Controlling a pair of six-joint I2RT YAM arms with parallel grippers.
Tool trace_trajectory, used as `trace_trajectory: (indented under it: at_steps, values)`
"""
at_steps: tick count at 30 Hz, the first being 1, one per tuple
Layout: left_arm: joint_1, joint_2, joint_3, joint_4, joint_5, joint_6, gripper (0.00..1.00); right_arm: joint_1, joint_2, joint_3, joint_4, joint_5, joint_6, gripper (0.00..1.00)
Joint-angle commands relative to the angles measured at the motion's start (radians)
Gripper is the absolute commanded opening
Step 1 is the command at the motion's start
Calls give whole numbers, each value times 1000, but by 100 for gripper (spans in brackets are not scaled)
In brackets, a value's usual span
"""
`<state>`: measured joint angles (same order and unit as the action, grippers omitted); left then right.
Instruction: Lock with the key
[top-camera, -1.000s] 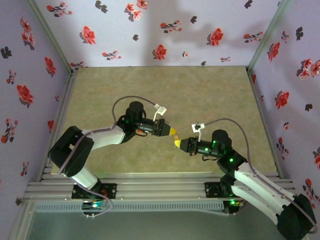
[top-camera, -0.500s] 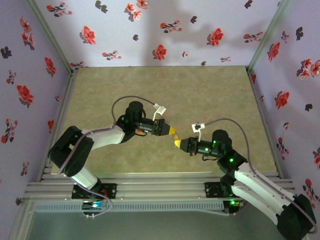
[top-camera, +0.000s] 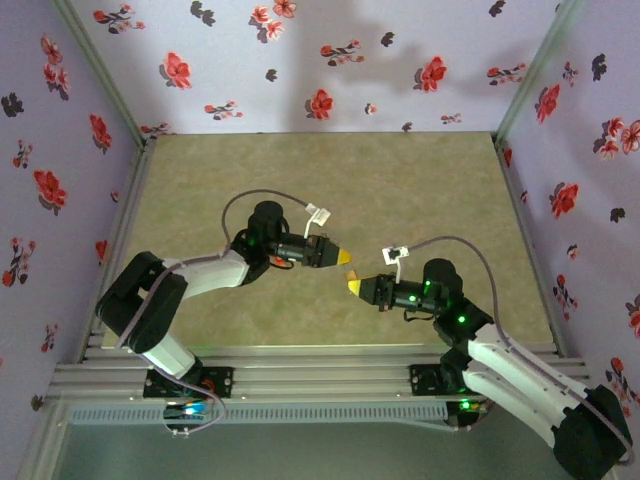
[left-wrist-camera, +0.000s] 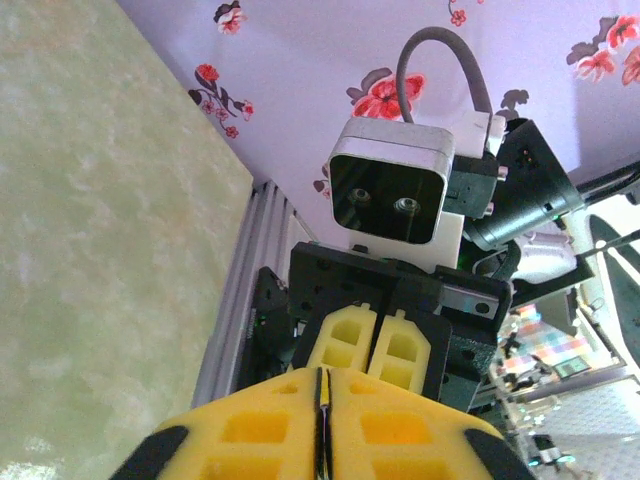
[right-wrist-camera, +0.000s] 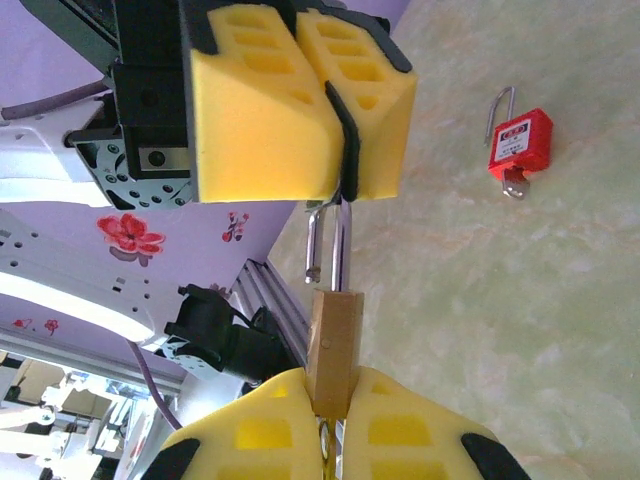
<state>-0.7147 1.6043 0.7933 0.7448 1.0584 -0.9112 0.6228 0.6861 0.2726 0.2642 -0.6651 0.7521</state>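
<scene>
This was a robotics lab test cell, not a lived-in room. Lilac wallpaper with red and black flowers was stuck onto flat panels held by bare aluminium corner posts, boxing in a pale green marbled surface. Along the bottom of the overhead frame, grooved aluminium rails carried two black-and-white robot arms with lit green indicators, ending in the yellow-padded left tool and right tool. A silver-and-black camera box rode one wrist. Cluttered shelving and equipment showed at the lower right of the left wrist frame.
</scene>
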Motion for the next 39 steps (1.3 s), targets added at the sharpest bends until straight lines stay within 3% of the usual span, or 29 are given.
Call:
trace_trajectory:
  at_steps: [1, 12, 16, 21, 30, 39]
  values:
    - [6, -7, -9, 46, 14, -2, 1, 3, -17, 16, 42, -18, 4, 0]
    - [1, 13, -19, 136, 37, -47, 0, -15, -50, 11, 32, -15, 25, 0]
    - [-3, 41, -28, 272, 65, -132, 12, -24, -48, 15, 36, -22, 29, 0]
    - [-6, 78, -25, 381, 83, -214, 14, -30, -47, 17, 36, -25, 31, 0]
    - [-8, 75, -23, 377, 81, -213, 8, -41, -43, 19, 27, -17, 26, 0]
    - [-12, 91, -11, 343, 80, -195, 18, -61, -43, 33, 25, -1, 33, 0]
